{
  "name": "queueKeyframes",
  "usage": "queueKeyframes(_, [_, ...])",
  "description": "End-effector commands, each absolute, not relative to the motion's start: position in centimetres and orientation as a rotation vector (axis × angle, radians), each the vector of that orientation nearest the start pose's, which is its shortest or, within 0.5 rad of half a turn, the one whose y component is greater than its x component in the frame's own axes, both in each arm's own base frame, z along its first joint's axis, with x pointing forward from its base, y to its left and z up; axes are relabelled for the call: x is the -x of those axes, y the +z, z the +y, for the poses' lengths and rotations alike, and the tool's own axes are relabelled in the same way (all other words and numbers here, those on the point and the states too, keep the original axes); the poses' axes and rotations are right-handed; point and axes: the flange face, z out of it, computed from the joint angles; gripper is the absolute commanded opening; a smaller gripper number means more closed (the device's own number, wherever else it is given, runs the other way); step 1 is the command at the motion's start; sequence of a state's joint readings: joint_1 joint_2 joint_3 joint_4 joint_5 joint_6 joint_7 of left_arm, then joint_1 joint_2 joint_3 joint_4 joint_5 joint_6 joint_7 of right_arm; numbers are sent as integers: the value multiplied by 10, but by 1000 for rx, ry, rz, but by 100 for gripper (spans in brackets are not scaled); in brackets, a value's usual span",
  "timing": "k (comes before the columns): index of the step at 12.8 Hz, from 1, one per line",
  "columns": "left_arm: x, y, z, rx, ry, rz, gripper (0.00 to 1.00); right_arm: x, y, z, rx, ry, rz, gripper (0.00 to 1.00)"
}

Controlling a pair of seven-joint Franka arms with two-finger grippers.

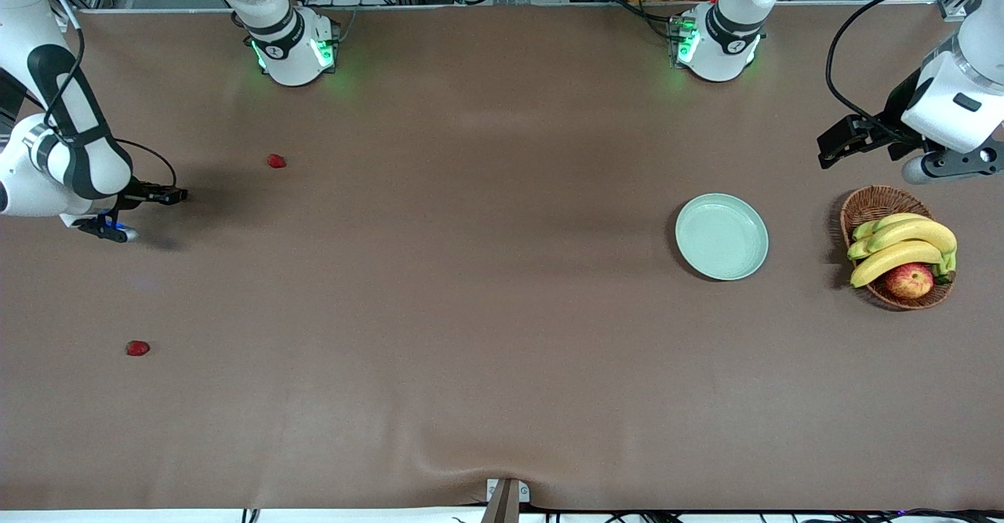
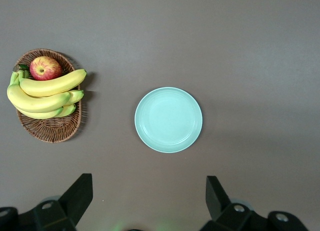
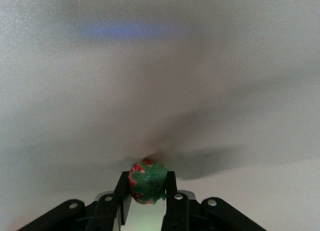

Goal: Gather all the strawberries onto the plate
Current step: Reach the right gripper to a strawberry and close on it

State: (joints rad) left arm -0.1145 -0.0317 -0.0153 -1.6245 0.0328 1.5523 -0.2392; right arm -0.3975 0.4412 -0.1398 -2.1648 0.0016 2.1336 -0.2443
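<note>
R gripper (image 3: 146, 191) is clamped on a strawberry (image 3: 147, 182) at its sides, green cap toward the cam; likely light, soft, bruisable, so gentle squeeze. L gripper (image 2: 149, 201) hangs wide open over the table nr the plate (image 2: 168, 119), waiting.

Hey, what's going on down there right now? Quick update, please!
Right gripper shut on one strawberry, low at its end of the table. Left gripper open, waiting above the plate. Plate empty; two strawberries on the table. Nothing in the way.
</note>
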Motion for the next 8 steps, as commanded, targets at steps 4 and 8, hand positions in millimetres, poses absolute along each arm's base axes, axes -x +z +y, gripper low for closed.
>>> queueKeyframes(4, [-537, 619, -68, 3098, 25, -173, 100, -486, 222, -231, 2962, 591, 283, 0])
queueKeyframes(8, [-537, 620, -68, 3099, 23, -171, 100, -568, 267, -112, 3011, 472, -50, 0])
